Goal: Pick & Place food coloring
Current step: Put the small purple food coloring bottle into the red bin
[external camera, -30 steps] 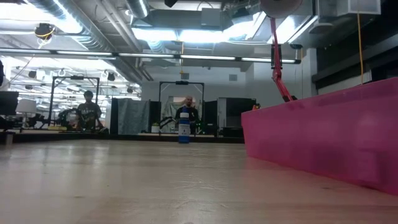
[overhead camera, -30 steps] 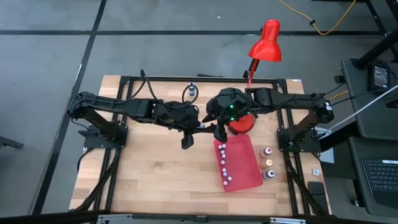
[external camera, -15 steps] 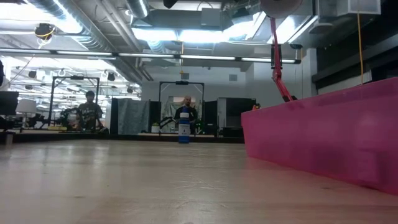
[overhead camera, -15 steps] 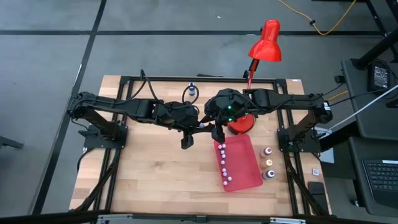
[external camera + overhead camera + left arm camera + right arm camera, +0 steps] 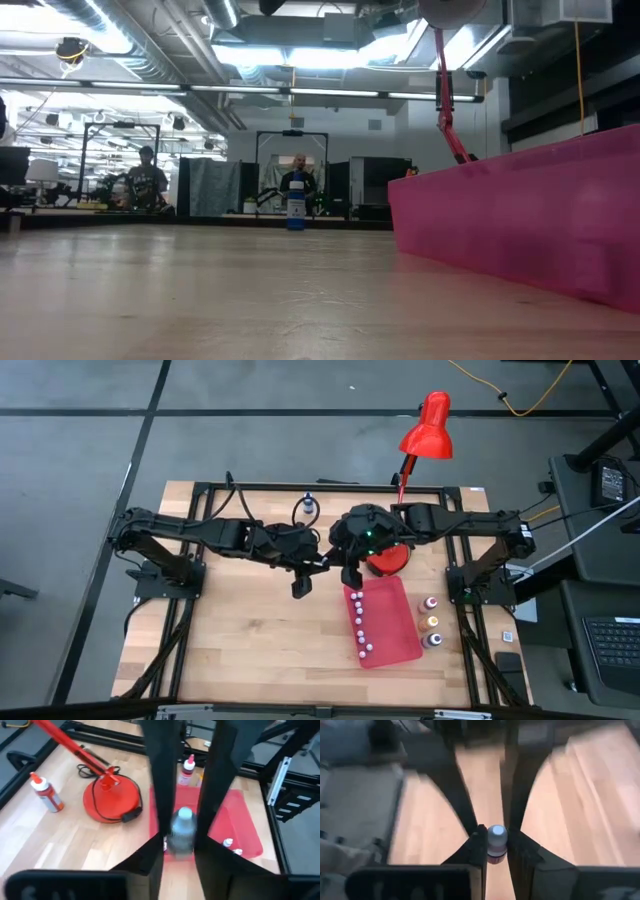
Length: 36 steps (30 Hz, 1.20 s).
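Left end effector (image 5: 179, 842) is letting go of a grey-capped food coloring bottle (image 5: 181, 831) above the left far edge of the red mat (image 5: 395, 622). Right end effector (image 5: 493, 845) pinches the same bottle (image 5: 496, 839). Small bottles (image 5: 359, 625) line the mat's left side; three more (image 5: 432, 622) stand on the surface (image 5: 250, 630) right of it.

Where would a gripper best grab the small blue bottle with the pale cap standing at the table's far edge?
Probably around its body below the cap, coming from above: the small blue bottle stands upright, apart from the others. The left gripper is letting go of a greyish bottle, the right gripper is shut on the same bottle.
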### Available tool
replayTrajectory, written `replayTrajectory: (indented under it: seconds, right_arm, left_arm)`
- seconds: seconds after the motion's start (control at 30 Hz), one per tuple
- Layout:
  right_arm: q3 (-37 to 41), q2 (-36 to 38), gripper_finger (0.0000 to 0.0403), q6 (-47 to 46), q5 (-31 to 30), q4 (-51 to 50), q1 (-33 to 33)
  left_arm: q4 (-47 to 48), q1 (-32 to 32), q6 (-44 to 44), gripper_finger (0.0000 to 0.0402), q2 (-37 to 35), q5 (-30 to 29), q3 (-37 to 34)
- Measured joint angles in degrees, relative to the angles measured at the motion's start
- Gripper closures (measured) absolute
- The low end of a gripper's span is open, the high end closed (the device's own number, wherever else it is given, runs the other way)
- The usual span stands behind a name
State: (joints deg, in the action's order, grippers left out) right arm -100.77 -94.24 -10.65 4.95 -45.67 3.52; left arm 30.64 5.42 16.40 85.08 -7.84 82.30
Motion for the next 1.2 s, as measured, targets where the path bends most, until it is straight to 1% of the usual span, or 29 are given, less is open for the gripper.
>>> replayTrajectory:
  seconds: [0.1, 0.23, 0.4, 0.5, 0.67, 0.83, 0.93, 1.13, 1.2]
  right_arm:
    - [0.1, 0.3, 0.035, -1.1, -5.1, -2.7, 1.7]
    - [0.1, 0.9, 0.035, -4.4, -7.3, -6.8, 4.3]
    - [0.1, 1.2, 0.035, -9.2, -15.2, -14.7, 8.9]
    - [1.9, 1.6, 0.035, -11.9, -19.0, -17.2, 11.7]
    - [7.4, 2.0, 0.035, -16.7, -25.6, -18.3, 16.5]
    - [15.8, 2.6, 0.035, -23.6, -27.0, -18.7, 20.4]
    - [22.1, 3.5, 0.035, -27.2, -27.8, -15.4, 22.9]
    - [36.0, 7.3, 0.035, -32.8, -27.8, 2.3, 26.9]
    - [39.9, 8.3, 0.035, -34.1, -27.8, 6.4, 27.9]
  left_arm:
    - [1.0, -0.6, 0.2, 0.0272, -0.3, 0.1, 0.0]
    - [2.8, -1.9, 0.3, 0.0225, -0.4, -0.4, 0.0]
    - [3.9, -3.9, 0.4, 0.018, -0.4, -0.2, -0.5]
    - [3.9, -4.8, 0.0, 0.0169, -0.4, -0.1, -1.0]
    - [3.9, -5.9, -0.2, 0.017, -0.4, -0.1, -1.0]
    - [3.8, -6.3, -0.5, 0.0171, -0.9, 0.3, -1.1]
    - [3.9, -6.3, -1.1, 0.0171, -1.3, 1.2, -1.1]
    - [3.7, -6.3, -0.8, 0.0171, -2.0, 2.1, -1.1]
    - [3.6, -6.3, -0.6, 0.0171, -2.1, 2.0, -1.1]
